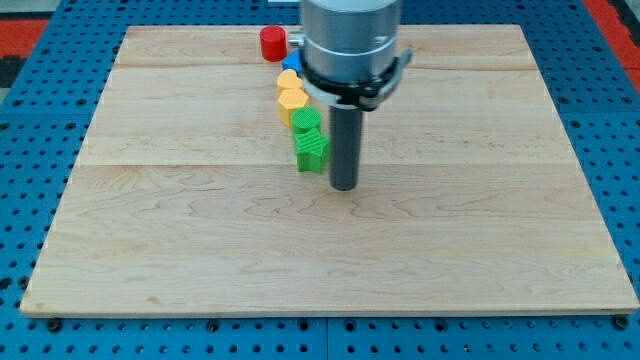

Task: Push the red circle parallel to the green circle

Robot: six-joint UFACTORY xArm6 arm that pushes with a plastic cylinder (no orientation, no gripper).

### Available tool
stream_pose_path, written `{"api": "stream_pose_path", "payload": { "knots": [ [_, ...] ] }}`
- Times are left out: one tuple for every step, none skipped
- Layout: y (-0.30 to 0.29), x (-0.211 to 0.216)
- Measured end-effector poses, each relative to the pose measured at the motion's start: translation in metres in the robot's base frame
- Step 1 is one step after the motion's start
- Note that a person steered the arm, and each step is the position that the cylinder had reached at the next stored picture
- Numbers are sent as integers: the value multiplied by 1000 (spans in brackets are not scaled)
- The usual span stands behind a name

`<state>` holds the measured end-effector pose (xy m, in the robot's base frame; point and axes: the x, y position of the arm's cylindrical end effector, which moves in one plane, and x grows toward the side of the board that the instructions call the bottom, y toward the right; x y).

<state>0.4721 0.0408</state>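
Our arm carries no claw; it ends in a plain rod, so nothing is clenched, released or grasped. My tip [343, 187] rests on the counter [480, 250] just to the view's right of the lowest green block [312, 152], close beside it; we cannot tell whether the two touch.

Taking that green block as landmark, the remaining blocks run from it in a tight line toward the view's top. A second green block [307, 122], whose shape is round, sits directly above it. Two yellow blocks [291, 97] follow, then a blue block [291, 65], partly hidden by the arm. The red circle [272, 43] stands at the far end of the line, up and to the view's left, near the counter's top edge.

Status, as we judge it: the red circle is well apart from my tip and shows no sign of being engaged. The push is not yet begun. The whole displacement of the red circle to a position level with the green circle remains to be done.
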Motion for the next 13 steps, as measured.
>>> {"api": "stream_pose_path", "payload": {
  "knots": [
    [41, 0],
    [76, -1],
    [96, -1],
    [105, -1],
    [106, -9],
    [125, -34],
    [144, -84],
    [150, -125],
    [149, -152],
    [144, -201],
    [166, -235],
    [197, -240],
    [200, -264]
  ]
}}
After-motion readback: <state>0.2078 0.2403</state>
